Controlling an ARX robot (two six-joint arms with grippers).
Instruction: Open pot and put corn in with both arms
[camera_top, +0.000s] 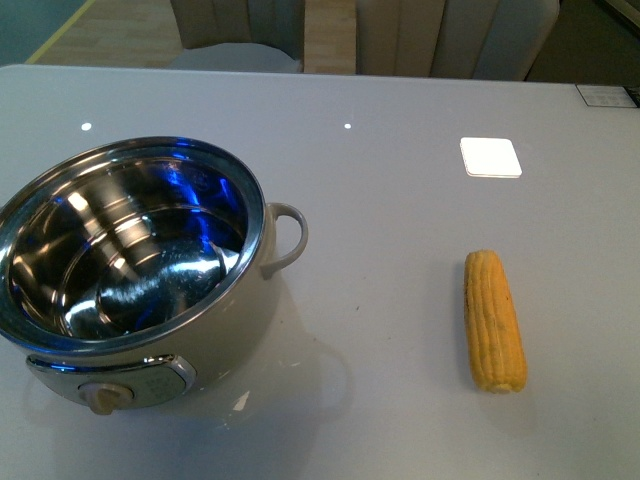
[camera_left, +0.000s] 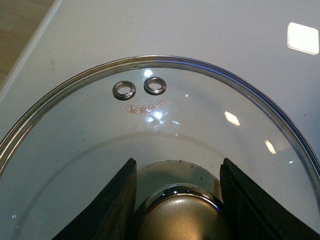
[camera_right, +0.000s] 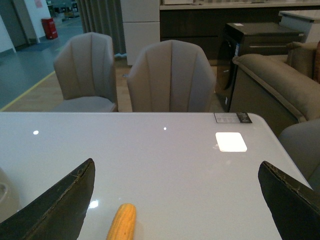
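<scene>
Front view: pot (camera_top: 235, 322) open, shiny steel interior; corn (camera_top: 494, 320) yellow, tapered.

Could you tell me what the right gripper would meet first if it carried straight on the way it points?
Most likely a chair, beyond the table ahead of the open right gripper; depth is unclear.

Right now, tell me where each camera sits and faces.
Front: on the body, looking down at the table, open pot and corn; no arm shows.
Left wrist: above the glass lid; left gripper clasps its knob.
Right wrist: low over the table, facing chairs; open right gripper.
Shared: front and right wrist show the corn.
</scene>
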